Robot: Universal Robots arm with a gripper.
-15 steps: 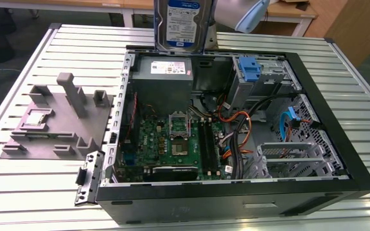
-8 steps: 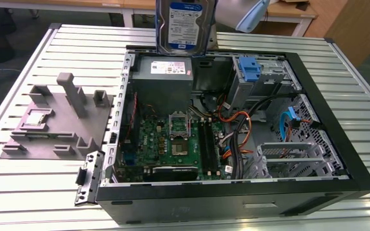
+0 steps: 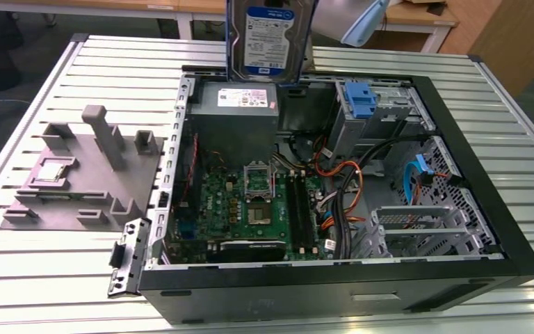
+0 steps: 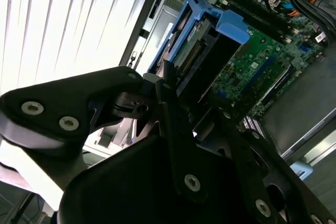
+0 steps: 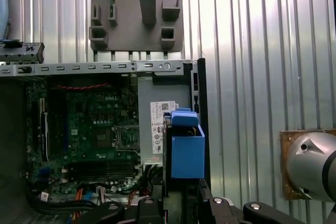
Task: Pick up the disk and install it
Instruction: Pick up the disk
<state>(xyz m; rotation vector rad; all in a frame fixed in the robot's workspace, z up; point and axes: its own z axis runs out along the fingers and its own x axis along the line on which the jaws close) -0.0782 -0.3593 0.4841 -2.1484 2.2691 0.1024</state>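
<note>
My tool (image 4: 195, 97) closed on hard disk (image 3: 269, 38), gripping across its blue bracket. Disk hangs upright, lifted clear above open computer case (image 3: 489, 229), over power supply (image 3: 237, 103), not in any bay. Height likely chosen to clear cables (image 3: 341, 188) and motherboard (image 3: 248, 202). Case lies on its side on slatted worktop (image 3: 53, 278), so interior faces up for access.

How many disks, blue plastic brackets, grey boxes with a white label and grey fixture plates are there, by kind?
Disk: 1
Blue plastic brackets: 2, one on the disk, one without a drive
Grey box with white label: 1
Grey fixture plate: 1
Total: 5
</note>
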